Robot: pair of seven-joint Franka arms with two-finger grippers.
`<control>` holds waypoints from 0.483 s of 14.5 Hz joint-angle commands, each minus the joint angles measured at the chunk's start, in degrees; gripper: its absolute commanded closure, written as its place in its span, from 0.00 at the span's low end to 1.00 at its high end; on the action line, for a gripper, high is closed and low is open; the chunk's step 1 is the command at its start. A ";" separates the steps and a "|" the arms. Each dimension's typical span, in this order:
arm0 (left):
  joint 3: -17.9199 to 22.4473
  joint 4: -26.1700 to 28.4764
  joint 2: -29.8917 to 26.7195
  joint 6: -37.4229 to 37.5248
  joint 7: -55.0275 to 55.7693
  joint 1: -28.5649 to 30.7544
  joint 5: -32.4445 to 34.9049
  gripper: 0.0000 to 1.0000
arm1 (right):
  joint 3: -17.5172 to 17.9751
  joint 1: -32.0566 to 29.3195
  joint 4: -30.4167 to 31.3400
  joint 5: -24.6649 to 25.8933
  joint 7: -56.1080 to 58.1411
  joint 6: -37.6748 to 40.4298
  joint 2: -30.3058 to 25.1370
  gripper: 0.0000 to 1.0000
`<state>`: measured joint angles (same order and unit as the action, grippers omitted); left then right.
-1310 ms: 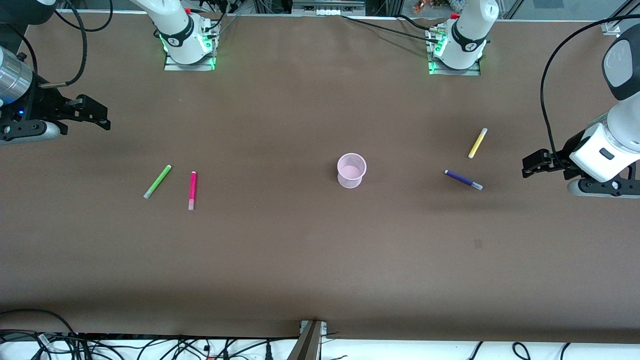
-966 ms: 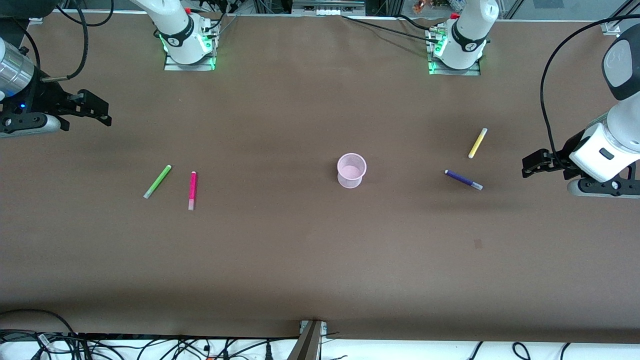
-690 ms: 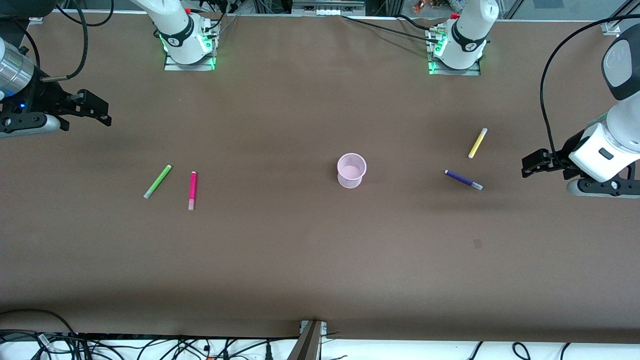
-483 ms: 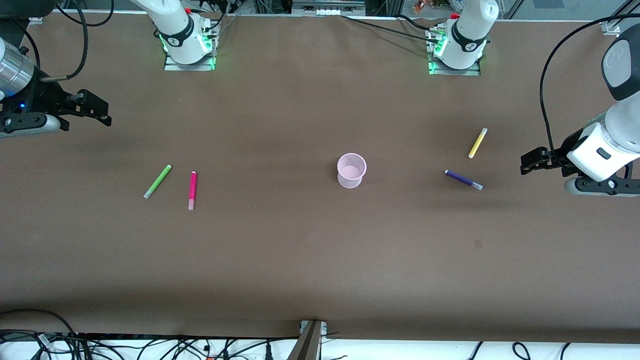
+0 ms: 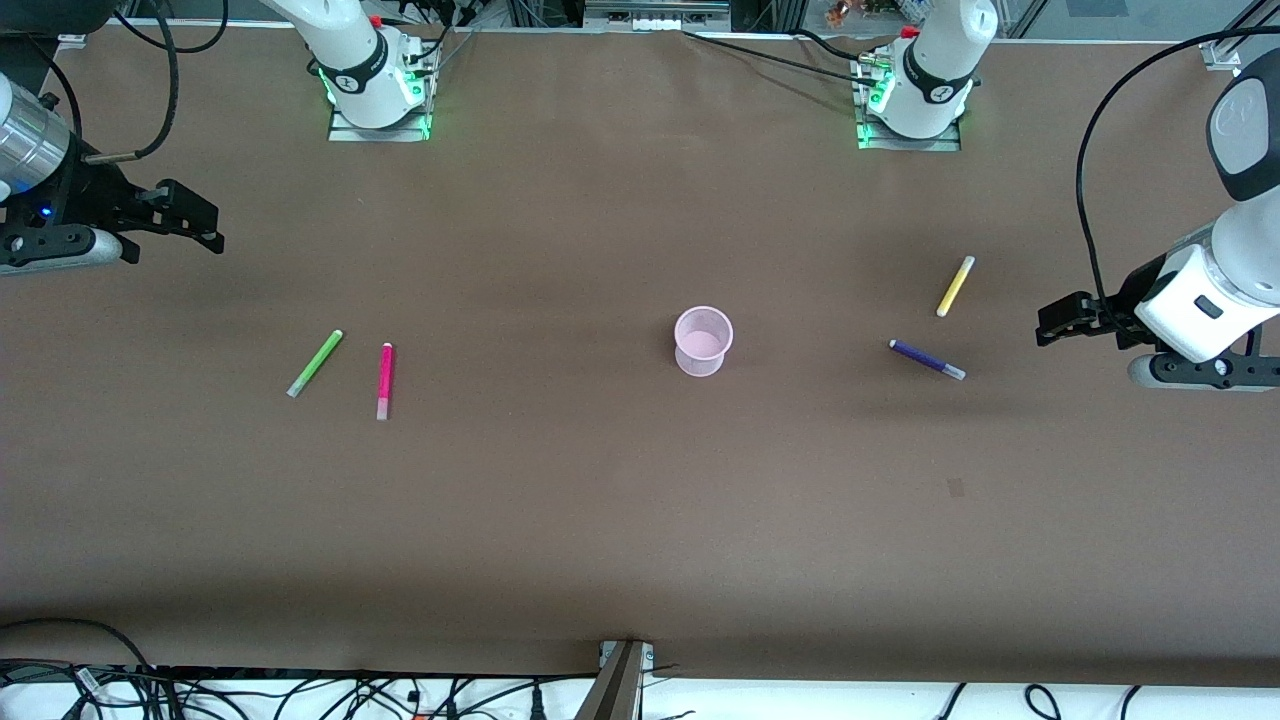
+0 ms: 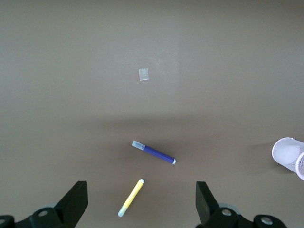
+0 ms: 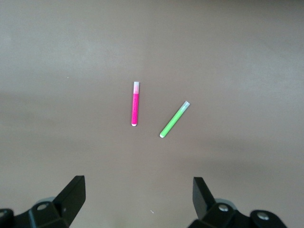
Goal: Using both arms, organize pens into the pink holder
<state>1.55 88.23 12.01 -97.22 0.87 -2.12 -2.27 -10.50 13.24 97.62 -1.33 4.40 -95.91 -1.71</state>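
The pink holder (image 5: 703, 340) stands upright mid-table with nothing in it; its rim shows at the edge of the left wrist view (image 6: 289, 154). A yellow pen (image 5: 955, 286) (image 6: 131, 197) and a purple pen (image 5: 927, 359) (image 6: 153, 152) lie flat toward the left arm's end. A green pen (image 5: 315, 363) (image 7: 174, 119) and a magenta pen (image 5: 385, 380) (image 7: 135, 110) lie flat toward the right arm's end. My left gripper (image 5: 1048, 325) (image 6: 141, 185) hangs open over the table beside the yellow and purple pens. My right gripper (image 5: 205, 222) (image 7: 137, 179) hangs open over the table's end, apart from the green and magenta pens.
A small pale square mark (image 5: 955, 487) (image 6: 143, 74) sits on the brown table, nearer the front camera than the purple pen. The two arm bases (image 5: 375, 90) (image 5: 915, 95) stand along the table's edge farthest from the front camera. Cables and a metal bracket (image 5: 622, 680) line the front edge.
My left gripper has crept a little toward the yellow and purple pens. The right gripper shifted slightly at first and has since held still. Pens and holder have not moved.
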 commanded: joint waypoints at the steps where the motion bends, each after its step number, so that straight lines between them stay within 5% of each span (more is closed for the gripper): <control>1: 0.12 -0.16 -0.41 1.85 3.42 0.28 -1.24 0.00 | 0.31 0.12 0.56 -0.43 -0.71 -0.60 -0.92 0.00; 7: -0.23 3.00 0.11 2.56 19.93 -0.78 -2.82 0.00 | 0.31 0.12 0.47 -0.61 -0.71 -0.51 -0.92 0.00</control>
<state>1.35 89.41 12.11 -94.54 15.49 -2.45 -3.57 -10.41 13.29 97.61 -1.33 4.40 -96.13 -1.71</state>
